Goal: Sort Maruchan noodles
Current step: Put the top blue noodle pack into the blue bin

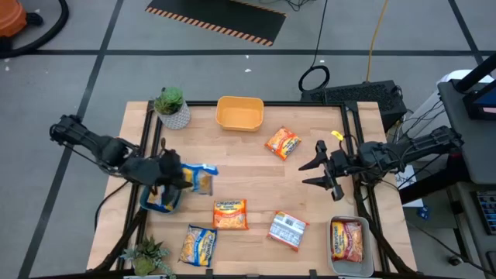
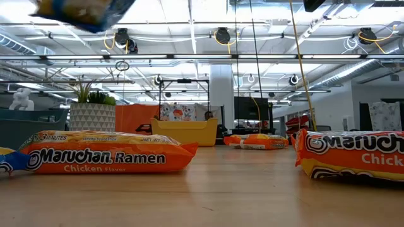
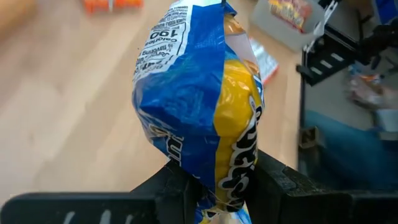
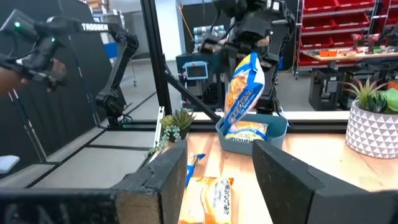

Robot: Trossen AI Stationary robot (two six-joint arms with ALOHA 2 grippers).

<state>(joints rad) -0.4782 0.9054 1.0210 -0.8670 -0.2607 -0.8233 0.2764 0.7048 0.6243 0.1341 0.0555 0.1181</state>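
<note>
My left gripper (image 1: pixel 172 177) is shut on a blue-and-yellow noodle packet (image 1: pixel 199 179), held in the air beside the blue bin (image 1: pixel 159 203); the low view shows the packet (image 2: pixel 82 11) high up. The blue bin holds another blue packet (image 4: pixel 245 131). Lying flat on the table are two orange packets (image 1: pixel 283 142) (image 1: pixel 230 214), a blue-and-yellow one (image 1: pixel 198 245) and a pale one (image 1: pixel 288 230). A red packet (image 1: pixel 348 240) lies in the clear bin. My right gripper (image 1: pixel 316 171) hovers open over the table's right side, touching nothing. My left gripper pinches the blue-and-yellow packet between its two fingers (image 3: pixel 177 190) at one end (image 3: pixel 217 177). The wrapper bunches where the fingers close. The packet is lifted clear and, in the right wrist view, hangs slanting below the gripper (image 4: pixel 245 93) over the blue bin (image 4: pixel 273 127).
A yellow bin (image 1: pixel 239 113) stands at the table's far edge, next to a potted plant (image 1: pixel 172 108). Another plant (image 1: pixel 147 256) sits at the near left corner. The clear bin (image 1: pixel 335 262) is at the near right corner. Bare wood lies mid-table between the packets.
</note>
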